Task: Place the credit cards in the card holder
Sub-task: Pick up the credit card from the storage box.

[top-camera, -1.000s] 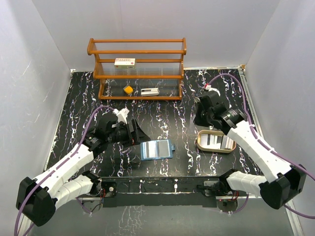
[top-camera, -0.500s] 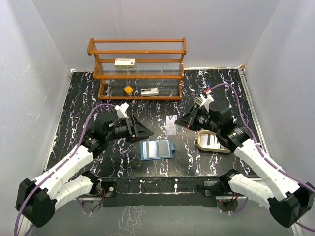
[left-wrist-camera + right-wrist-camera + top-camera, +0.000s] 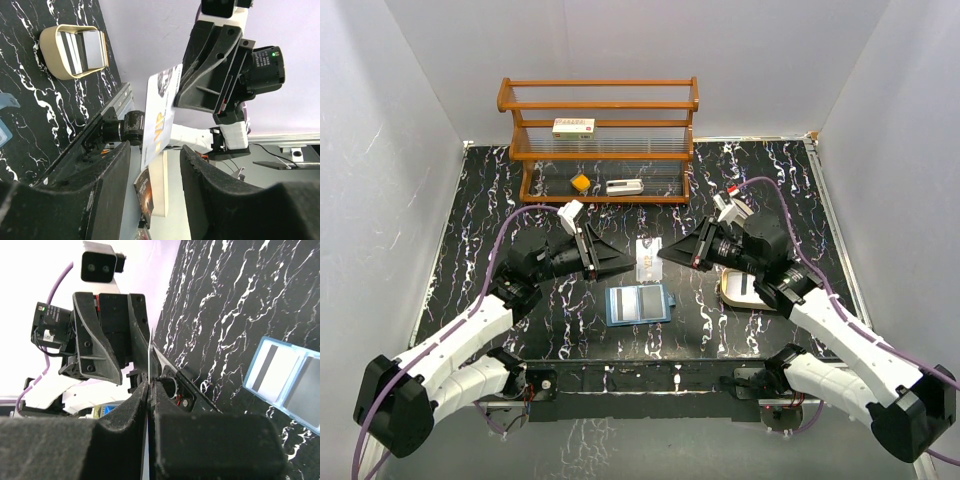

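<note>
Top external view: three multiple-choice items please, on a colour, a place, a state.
1. Colour of the open bi-fold slotted card holder? A red; B blue; C tan.
2. Where is the thin pale printed card? A in a holder slot; B airborne between the left gripper and the right gripper; C under the holder.
3. The right gripper is: A shut on the card; B open, empty; C pressing the holder.
Key: B, its edges show blue; B, it stands upright between them; A, its jaws pinch the card's edge.
</note>
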Controlling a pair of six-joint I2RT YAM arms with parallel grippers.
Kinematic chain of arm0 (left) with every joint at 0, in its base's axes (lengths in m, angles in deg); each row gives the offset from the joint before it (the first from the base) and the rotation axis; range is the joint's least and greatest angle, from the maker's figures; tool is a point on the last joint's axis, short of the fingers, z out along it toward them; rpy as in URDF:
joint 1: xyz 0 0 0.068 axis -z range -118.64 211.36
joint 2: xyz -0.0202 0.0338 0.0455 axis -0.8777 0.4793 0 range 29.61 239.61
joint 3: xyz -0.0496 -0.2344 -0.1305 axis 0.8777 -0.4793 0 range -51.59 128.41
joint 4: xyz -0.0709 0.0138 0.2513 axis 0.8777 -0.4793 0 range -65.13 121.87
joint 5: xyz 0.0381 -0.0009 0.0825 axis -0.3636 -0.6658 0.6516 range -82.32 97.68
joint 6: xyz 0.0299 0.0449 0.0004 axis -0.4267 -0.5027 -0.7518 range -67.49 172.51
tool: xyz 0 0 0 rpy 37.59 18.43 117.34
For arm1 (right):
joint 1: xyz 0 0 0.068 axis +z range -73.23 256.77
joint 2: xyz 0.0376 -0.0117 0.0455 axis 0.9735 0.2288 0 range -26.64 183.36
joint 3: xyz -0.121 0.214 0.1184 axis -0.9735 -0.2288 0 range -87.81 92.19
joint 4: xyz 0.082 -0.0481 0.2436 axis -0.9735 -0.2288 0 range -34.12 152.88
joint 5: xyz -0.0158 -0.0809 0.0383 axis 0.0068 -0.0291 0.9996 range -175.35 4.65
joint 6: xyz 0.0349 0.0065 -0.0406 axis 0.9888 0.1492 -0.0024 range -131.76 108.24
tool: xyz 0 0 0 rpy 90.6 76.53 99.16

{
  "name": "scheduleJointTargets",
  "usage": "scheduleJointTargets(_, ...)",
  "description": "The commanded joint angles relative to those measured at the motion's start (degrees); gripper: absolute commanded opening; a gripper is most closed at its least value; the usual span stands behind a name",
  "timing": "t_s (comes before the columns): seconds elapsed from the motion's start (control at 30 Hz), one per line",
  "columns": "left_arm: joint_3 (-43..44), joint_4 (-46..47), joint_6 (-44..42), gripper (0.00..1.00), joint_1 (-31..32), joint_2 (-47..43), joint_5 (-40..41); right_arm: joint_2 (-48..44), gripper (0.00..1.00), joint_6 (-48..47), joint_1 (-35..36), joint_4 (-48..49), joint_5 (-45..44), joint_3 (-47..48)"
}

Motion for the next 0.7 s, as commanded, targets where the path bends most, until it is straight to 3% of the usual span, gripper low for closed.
scheduleJointTargets(0.0,-0.52,4.59,1.58,0.43,0.21,0.45,-1.86,0.38,0.00,4.04,1.67,9.84,2.64,-1.35)
scheduleJointTargets(0.17,-1.00,5.28,1.53,0.37,0.25,0.85,-1.82,1.21,0.00,5.81,2.56,13.17,3.13,-2.96)
scheduleJointTargets(0.3,-1.12,4.50,1.15,0.11,0.17,0.45,-1.28,1.90,0.00,5.69,2.98,13.40,2.76,-3.30)
scheduleJointTargets(0.4,-0.92,2.75,-0.05,0.01,0.16,-0.21,-0.52,2.45,0.00,4.96,3.04,12.48,2.60,-3.28)
scheduleJointTargets(0.57,0.41,-4.69,-4.92,0.00,0.24,-1.13,1.06,2.26,0.23,1.28,3.08,6.26,-0.39,-1.87)
scheduleJointTargets(0.67,1.32,-10.59,-8.74,0.00,0.17,-1.78,3.04,2.11,0.32,-1.69,3.08,1.05,-4.07,-0.66)
